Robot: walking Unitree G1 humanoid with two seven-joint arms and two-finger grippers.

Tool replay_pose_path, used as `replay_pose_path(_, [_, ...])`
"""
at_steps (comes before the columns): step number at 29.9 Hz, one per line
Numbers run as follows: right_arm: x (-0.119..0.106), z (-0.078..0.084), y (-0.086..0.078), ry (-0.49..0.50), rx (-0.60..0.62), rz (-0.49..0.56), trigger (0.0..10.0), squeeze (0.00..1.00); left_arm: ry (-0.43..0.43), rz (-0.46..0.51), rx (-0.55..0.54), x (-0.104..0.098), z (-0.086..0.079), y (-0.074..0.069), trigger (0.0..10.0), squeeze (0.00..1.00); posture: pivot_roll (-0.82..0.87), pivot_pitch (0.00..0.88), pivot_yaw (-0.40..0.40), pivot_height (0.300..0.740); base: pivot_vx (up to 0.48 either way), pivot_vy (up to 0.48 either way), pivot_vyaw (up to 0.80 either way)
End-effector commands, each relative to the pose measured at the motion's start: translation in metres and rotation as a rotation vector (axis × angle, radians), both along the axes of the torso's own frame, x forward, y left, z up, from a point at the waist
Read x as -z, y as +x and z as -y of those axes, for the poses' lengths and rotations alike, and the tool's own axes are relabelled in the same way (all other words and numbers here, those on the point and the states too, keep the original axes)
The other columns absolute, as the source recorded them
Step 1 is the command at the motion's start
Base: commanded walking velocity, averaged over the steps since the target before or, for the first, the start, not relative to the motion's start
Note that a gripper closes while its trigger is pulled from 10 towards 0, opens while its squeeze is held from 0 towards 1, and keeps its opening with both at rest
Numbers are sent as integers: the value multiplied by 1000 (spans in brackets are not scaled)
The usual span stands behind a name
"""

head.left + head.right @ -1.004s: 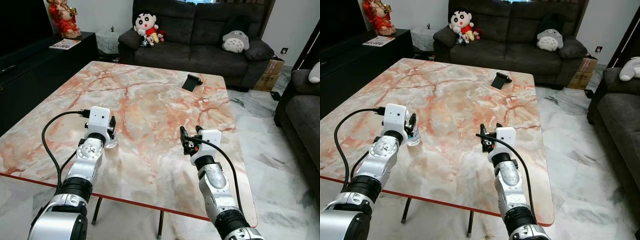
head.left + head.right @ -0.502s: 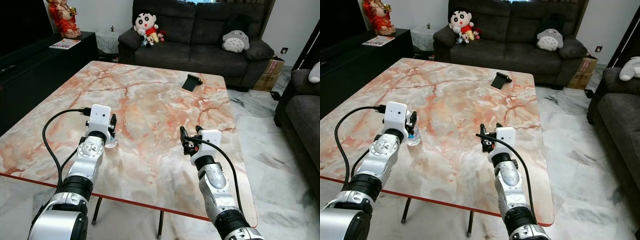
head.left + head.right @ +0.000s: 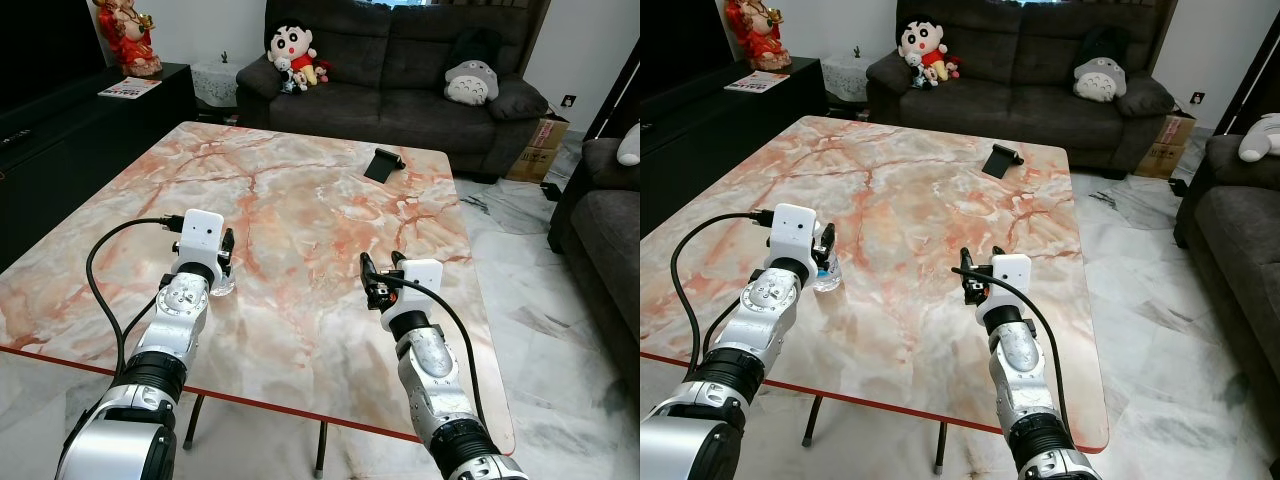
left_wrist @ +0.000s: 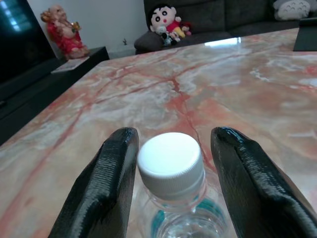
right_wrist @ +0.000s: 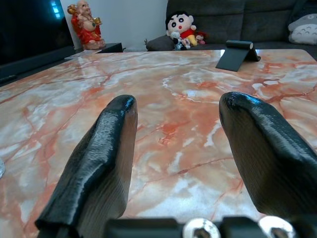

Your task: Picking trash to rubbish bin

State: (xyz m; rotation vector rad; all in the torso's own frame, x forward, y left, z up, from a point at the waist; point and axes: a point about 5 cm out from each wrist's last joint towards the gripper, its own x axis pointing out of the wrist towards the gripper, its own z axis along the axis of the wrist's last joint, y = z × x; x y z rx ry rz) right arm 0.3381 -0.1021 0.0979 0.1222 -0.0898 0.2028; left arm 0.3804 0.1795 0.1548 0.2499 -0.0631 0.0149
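1. Living-room light falls on a glossy marble table (image 3: 330, 200), veined orange and cream, with a red-trimmed edge nearest the robot.
2. On it, near the left edge and towards the near side, stands a small clear plastic bottle (image 4: 173, 193) with a ribbed white cap and a teal label.
3. Around the bottle's neck, the left gripper (image 4: 171, 186) has its fingers spread, one on each side of the cap, apparently not yet touching it.
4. Over the table's near right part, the right gripper (image 5: 181, 163) hangs open and empty.
5. Judged risk: the bottle is light, smooth and round, so an off-centre squeeze could tip it or let it skid on the polished stone.
6. Farther off, a black phone stand (image 3: 383, 163) sits near the far edge, with a dark sofa (image 3: 400, 80) beyond.
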Motion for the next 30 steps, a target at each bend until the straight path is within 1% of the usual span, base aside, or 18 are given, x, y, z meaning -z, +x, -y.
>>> replay_pose_path(1, [-1, 1, 1, -6, 3, 1, 10000, 0, 38, 35, 2, -9, 1, 3, 10000, 0, 152, 0, -56, 740, 0, 0, 0])
replay_pose_path(2, [-1, 1, 1, -6, 3, 1, 10000, 0, 40, 37, 2, -10, 1, 3, 10000, 0, 152, 0, -56, 740, 0, 0, 0])
replay_pose_path(3, [-1, 1, 1, -5, 3, 1, 10000, 0, 35, 34, 2, -9, 1, 2, 10000, 1000, 152, 0, -56, 740, 0, 0, 0])
replay_pose_path(9, [-1, 1, 1, -5, 0, 0, 10000, 0, 36, 27, 1, -7, 2, 2, 10000, 1000, 152, 0, -56, 740, 0, 0, 0])
replay_pose_path(10, [-1, 1, 1, -4, 0, 1, 10000, 0, 35, 24, 1, -6, 2, 2, 10000, 0, 152, 0, -56, 740, 0, 0, 0])
replay_pose_path(17, [-1, 2, 1, -5, 3, 1, 10000, 0, 26, 13, 1, -4, 2, 2, 10000, 0, 152, 0, -56, 740, 0, 0, 0])
replay_pose_path(18, [-1, 2, 1, -5, 3, 0, 10000, 0, 24, 14, 0, -4, 2, 2, 5529, 0, 152, 0, -56, 740, 0, 0, 0])
replay_pose_path(19, [-1, 2, 1, -5, 3, 0, 10000, 0, 22, 14, 0, -4, 2, 2, 5529, 0, 152, 0, -56, 740, 0, 0, 0])
replay_pose_path(20, [-1, 2, 1, -5, 3, 0, 10000, 0, 20, 16, 0, -4, 2, 2, 0, 0, 152, 0, -56, 740, 0, 0, 0])
replay_pose_path(30, [-1, 2, 1, -5, 1, 0, 10000, 0, 14, 13, -4, -4, 1, 2, 0, 0, 152, 0, -56, 740, 0, 0, 0])
